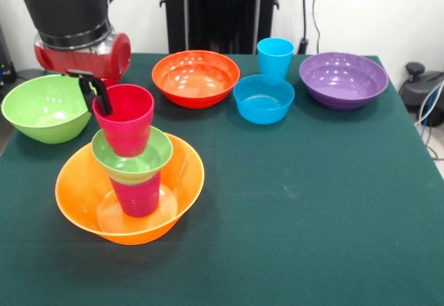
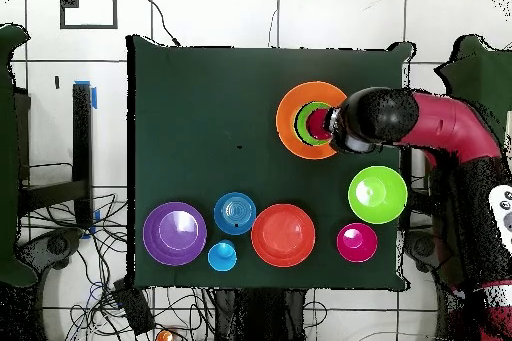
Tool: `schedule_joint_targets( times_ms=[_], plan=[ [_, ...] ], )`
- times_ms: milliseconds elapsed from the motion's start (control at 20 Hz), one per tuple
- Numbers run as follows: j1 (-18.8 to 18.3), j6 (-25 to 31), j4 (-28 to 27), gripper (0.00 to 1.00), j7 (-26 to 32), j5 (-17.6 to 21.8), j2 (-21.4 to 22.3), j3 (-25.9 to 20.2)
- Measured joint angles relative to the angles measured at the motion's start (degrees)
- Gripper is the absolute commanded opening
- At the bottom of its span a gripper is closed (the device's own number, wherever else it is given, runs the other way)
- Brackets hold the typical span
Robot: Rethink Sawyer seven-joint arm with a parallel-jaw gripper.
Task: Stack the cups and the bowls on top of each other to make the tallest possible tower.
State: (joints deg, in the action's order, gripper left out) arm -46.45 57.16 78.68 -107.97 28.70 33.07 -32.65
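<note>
Front view, nearest: large orange bowl (image 1: 83, 198) on the green surface (image 1: 298, 209), base of the tower (image 1: 132, 160); inside it an upright red-pink cup (image 1: 137, 195), on that a small lime green bowl (image 1: 156, 155), in that an upright red-pink cup (image 1: 128, 122). At the top cup's left rim, black tool (image 1: 99, 94), one finger (image 1: 102, 99) over the rim; grip on the cup or not, cannot tell. Farther back on the left, large lime green bowl (image 1: 41, 108), apart from the tower. Far row: red-orange bowl (image 1: 194, 77), small blue bowl (image 1: 263, 100) with the sky blue cup (image 1: 275, 60) just behind it, purple bowl (image 1: 343, 78) at right. Overhead view: arm (image 2: 440, 127) over the tower's edge; also a pink-red small bowl (image 2: 357, 242) near the large lime green one
</note>
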Motion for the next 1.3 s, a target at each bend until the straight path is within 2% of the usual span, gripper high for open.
schedule_joint_targets(
  times_ms=[300,700,1300],
  plan=[
    [0.01,-0.01,-0.01,0.0,0.0,0.18,-2.18,0.0],
    [0.12,-0.01,-0.03,0.0,0.0,0.52,-2.9,-0.01],
    [0.16,-0.01,-2.44,0.0,0.0,4.05,-2.87,0.0]
  ],
)
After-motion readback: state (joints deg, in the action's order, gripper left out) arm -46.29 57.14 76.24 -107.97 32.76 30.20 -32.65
